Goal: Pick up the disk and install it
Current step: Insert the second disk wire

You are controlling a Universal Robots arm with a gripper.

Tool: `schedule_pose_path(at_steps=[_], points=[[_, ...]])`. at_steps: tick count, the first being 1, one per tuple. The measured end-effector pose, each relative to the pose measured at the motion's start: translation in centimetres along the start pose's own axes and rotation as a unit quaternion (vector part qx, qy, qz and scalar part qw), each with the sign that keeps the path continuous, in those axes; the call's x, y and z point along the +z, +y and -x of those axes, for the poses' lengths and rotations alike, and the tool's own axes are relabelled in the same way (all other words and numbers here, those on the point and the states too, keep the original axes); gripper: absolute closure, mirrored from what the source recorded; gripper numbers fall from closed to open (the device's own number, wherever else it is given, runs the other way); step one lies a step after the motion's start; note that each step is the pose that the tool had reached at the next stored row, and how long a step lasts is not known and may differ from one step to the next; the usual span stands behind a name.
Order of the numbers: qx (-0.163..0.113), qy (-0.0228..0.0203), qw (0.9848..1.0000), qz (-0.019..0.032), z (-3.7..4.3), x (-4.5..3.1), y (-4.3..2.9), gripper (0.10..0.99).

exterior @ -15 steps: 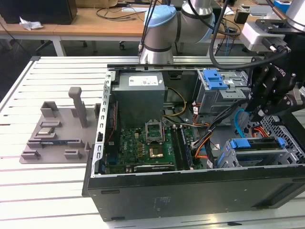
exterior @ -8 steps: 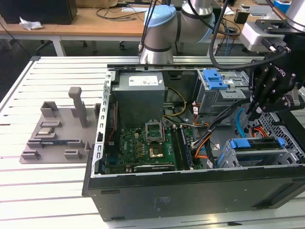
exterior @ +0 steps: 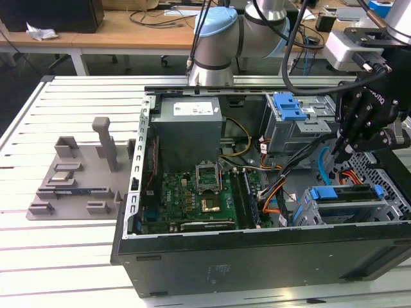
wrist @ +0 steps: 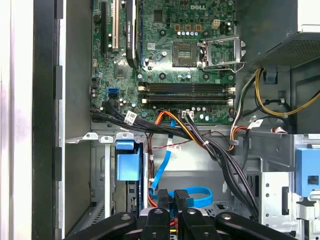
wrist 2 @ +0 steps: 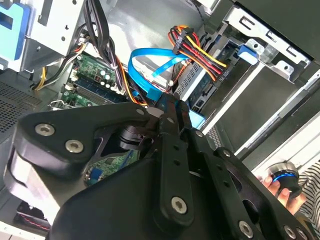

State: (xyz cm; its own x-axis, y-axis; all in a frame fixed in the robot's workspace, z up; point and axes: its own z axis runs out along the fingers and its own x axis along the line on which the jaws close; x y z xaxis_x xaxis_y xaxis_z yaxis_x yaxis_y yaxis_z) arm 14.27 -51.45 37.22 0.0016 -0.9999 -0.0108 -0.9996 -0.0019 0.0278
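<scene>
The disk [exterior: 350, 200] sits in its bay at the lower right of the exterior view, blue rails showing, inside the open computer case [exterior: 192, 263]. The fingers [wrist: 171, 200] hang above it, closed on the light blue data cable.

Motherboard [exterior: 192, 196] green, with black slots and silver socket frame. Computer case [exterior: 257, 256] black outside, bare grey metal inside. Power supply box [exterior: 187, 125] grey with a white sticker. Disk [exterior: 343, 200] silver-grey, blue side rails. Separate latch [exterior: 288, 106] on the upper drive cage bright blue, ridged. Cable bundle [wrist: 172, 131] orange, red, black, yellow; flat data cable [wrist 2: 145, 75] light blue. Gripper [exterior: 347, 131] matt black; arm joints [exterior: 218, 32] pale blue and silver. Surface [exterior: 70, 102] white, slatted. Fixture [exterior: 80, 176] on it plain grey.
</scene>
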Motion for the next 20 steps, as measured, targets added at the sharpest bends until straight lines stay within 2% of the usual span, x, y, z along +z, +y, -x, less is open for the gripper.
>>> schedule_pose_path(at_steps=[2,5,7,13,20], points=[[0.0,0.0,1.0,0.0,-0.57,0.3,-0.01,0.925],[0.0,0.0,1.0,0.0002,-1.99,0.84,-0.04,0.925],[0.0,-0.0001,1.0,0.0005,-2.62,1.15,-0.34,0.925],[0.0,0.0,1.0,0.0012,-2.97,1.57,-1.24,0.925],[0.0,0.0004,1.0,0.0016,-3.08,2.38,-1.6,0.925]])
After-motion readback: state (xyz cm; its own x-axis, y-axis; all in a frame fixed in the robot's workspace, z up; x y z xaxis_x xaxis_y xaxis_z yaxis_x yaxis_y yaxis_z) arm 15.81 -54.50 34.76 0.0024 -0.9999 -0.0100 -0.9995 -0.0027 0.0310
